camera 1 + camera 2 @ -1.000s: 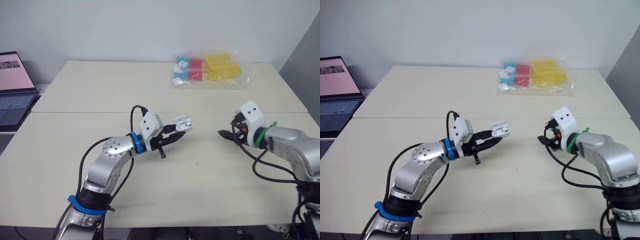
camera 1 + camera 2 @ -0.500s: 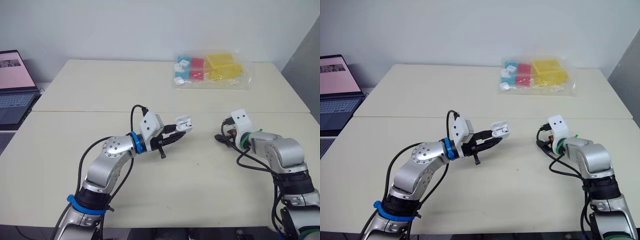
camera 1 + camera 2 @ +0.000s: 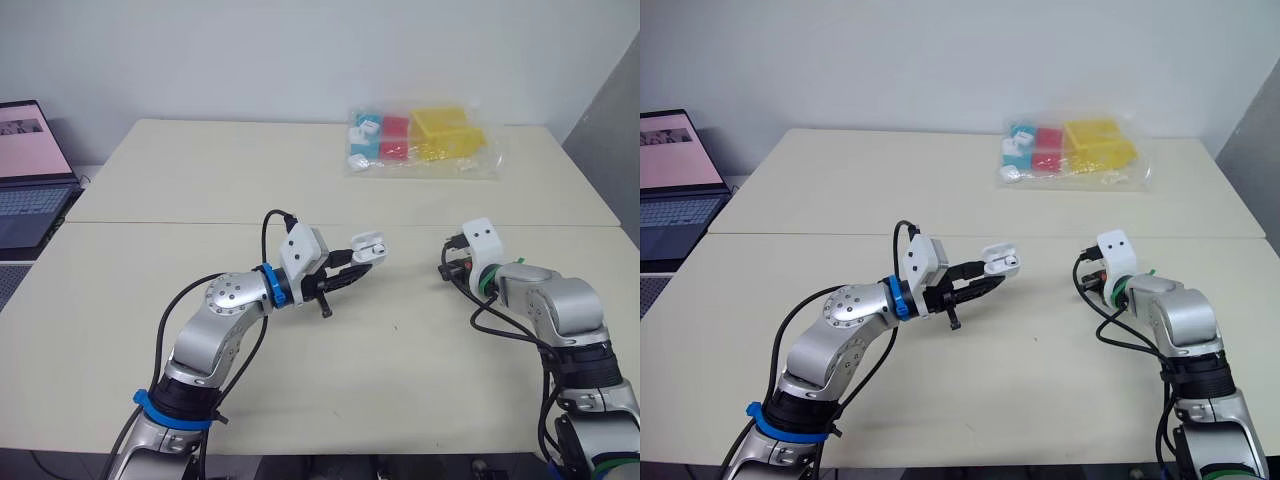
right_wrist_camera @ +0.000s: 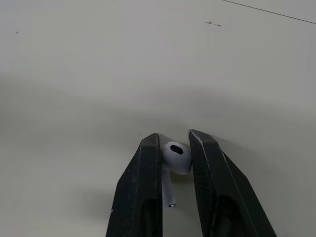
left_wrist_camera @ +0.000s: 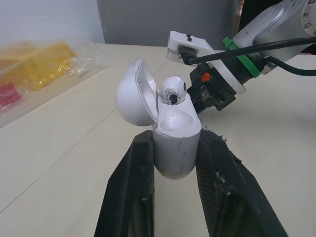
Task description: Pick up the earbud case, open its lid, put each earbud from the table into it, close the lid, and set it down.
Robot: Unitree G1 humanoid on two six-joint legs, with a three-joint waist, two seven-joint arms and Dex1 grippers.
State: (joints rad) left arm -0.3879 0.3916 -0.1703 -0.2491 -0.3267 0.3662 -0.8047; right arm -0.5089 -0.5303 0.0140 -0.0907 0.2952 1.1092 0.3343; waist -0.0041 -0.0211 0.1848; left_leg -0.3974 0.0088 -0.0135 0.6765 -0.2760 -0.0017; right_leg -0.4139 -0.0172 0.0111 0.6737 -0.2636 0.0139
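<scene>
My left gripper (image 3: 362, 262) is shut on the body of the white earbud case (image 5: 174, 148) and holds it above the table's middle. The lid (image 5: 132, 93) stands open, and one white earbud (image 5: 172, 90) sits inside. To the right, my right gripper (image 3: 447, 271) is down at the table top. In the right wrist view its two black fingers (image 4: 143, 187) are shut on the second white earbud (image 4: 177, 154), head up and stem down between the pads. The right gripper (image 5: 211, 95) also appears just beyond the case in the left wrist view.
A clear plastic bag of yellow, red and blue boxes (image 3: 420, 140) lies at the table's far side. A laptop (image 3: 25, 175) stands open off the left edge. A seam (image 3: 180, 224) crosses the table behind both grippers.
My right arm has drawn in toward the middle and its fingers have closed on the earbud on the table. The left gripper and case have stayed put.
</scene>
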